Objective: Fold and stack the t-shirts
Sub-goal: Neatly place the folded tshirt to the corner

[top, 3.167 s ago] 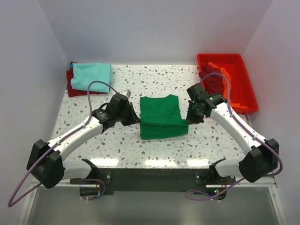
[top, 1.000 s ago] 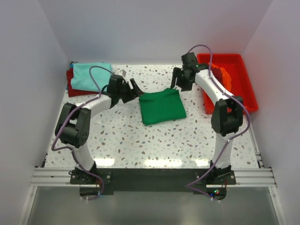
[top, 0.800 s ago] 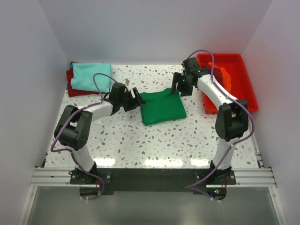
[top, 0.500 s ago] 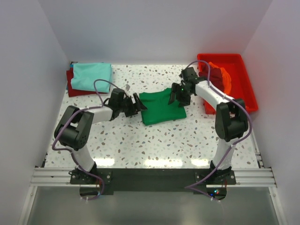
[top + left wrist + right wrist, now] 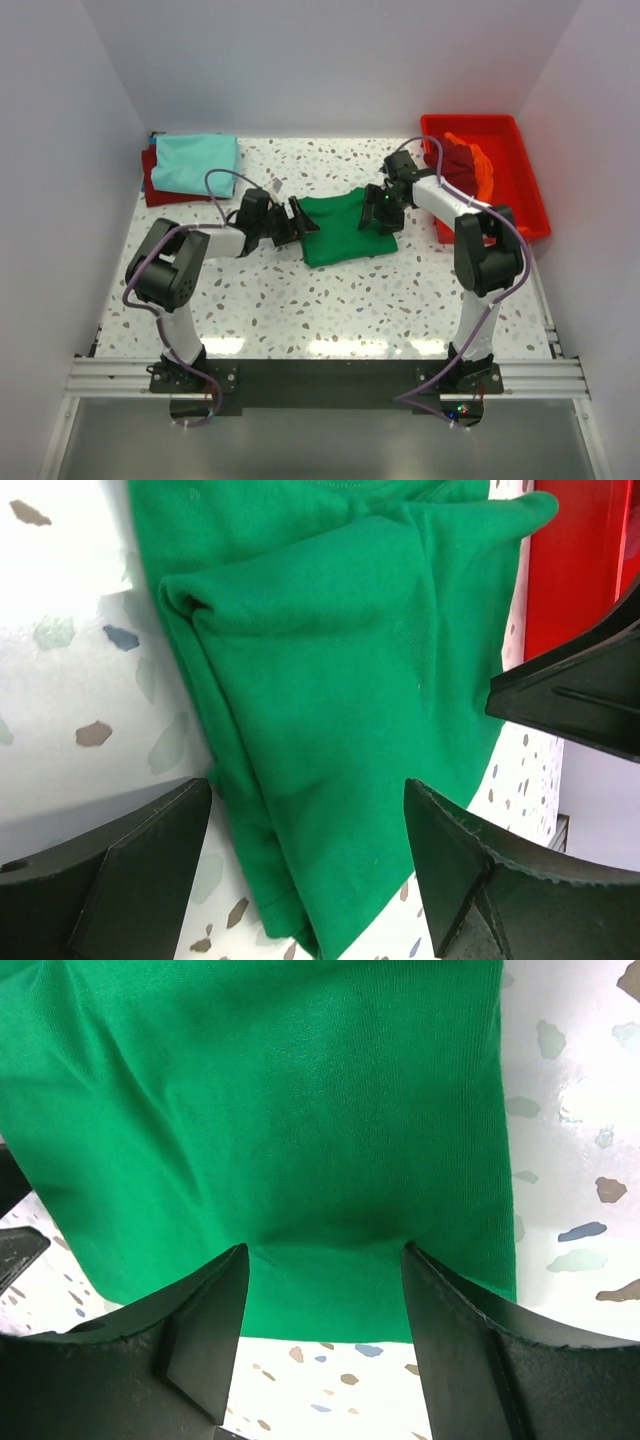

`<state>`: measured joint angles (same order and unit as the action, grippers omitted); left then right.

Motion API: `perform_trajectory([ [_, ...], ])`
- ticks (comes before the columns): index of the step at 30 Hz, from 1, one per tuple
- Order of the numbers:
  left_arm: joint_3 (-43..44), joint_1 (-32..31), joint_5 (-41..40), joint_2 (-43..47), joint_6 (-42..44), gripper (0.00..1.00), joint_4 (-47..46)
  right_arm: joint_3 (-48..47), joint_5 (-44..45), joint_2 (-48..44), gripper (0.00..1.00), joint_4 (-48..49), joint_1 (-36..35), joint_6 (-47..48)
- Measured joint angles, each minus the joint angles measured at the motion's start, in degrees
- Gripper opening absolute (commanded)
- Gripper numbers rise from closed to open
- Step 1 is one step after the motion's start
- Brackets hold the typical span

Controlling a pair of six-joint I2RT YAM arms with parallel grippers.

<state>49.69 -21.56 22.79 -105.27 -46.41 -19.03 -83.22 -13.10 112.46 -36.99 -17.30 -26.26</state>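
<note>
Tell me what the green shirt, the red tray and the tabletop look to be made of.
Green shirt: soft knit cloth, matte, likely cotton jersey; fine weave and rounded folds show in the wrist views. Red tray: looks like rigid moulded plastic, smooth with a slight sheen. Tabletop: white with coloured flecks, terrazzo-like, glossy; whether stone or laminate is unclear.

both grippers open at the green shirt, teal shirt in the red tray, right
No: the top view shows the teal shirt on a dark red shirt at the far left, not in the tray. Left gripper and right gripper are open at the green shirt.
</note>
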Motion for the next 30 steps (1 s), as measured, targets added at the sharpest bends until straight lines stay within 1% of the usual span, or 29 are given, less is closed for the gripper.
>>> perform_trajectory([
  [7,2.8,-2.5,-1.8,-3.6,-1.3,0.83,-3.7,0.0,-0.2,0.0,0.66,0.2,0.0,0.0],
  [9,3.6,-3.7,-2.3,-4.7,-1.7,0.81,-4.7,0.0,-0.2,0.0,0.66,0.2,0.0,0.0],
  [11,4.6,-5.0,-2.8,-6.0,-2.3,0.76,-5.7,0.1,-0.2,0.0,0.66,0.4,-0.1,0.0],
  [14,6.2,-6.5,-3.6,-7.9,-2.8,0.52,-6.2,0.6,-0.4,0.0,0.65,0.6,-0.1,-0.1],
  [15,6.7,-6.8,-4.0,-8.5,-2.8,0.38,-5.8,0.8,-0.4,0.0,0.65,0.7,-0.1,-0.1],
  [16,7.1,-7.1,-4.5,-8.9,-2.8,0.31,-5.1,1.0,-0.4,0.0,0.65,0.7,-0.1,-0.1],
  [17,7.4,-7.2,-5.1,-9.3,-2.7,0.16,-4.0,1.3,-0.4,0.0,0.65,0.7,-0.1,-0.1],
  [19,8.4,-7.2,-6.2,-9.7,-2.2,0.02,-1.5,1.6,-0.4,0.0,0.65,0.8,-0.2,-0.1],
  [20,9.2,-7.2,-6.6,-9.7,-2.2,0.00,-0.2,1.8,-0.4,0.0,0.65,0.8,-0.3,-0.1],
  [24,13.2,-7.7,-8.9,-9.9,0.0,0.00,6.8,2.2,-0.4,0.0,0.66,0.9,-0.4,-0.1],
  [28,19.9,-7.8,-13.2,-10.5,5.3,0.00,17.8,2.2,-0.4,-0.1,0.66,0.6,-0.4,0.2],
  [30,24.2,-7.4,-16.9,-11.1,9.5,0.00,24.7,2.2,-0.4,-0.2,0.66,0.3,-0.4,0.5],
])
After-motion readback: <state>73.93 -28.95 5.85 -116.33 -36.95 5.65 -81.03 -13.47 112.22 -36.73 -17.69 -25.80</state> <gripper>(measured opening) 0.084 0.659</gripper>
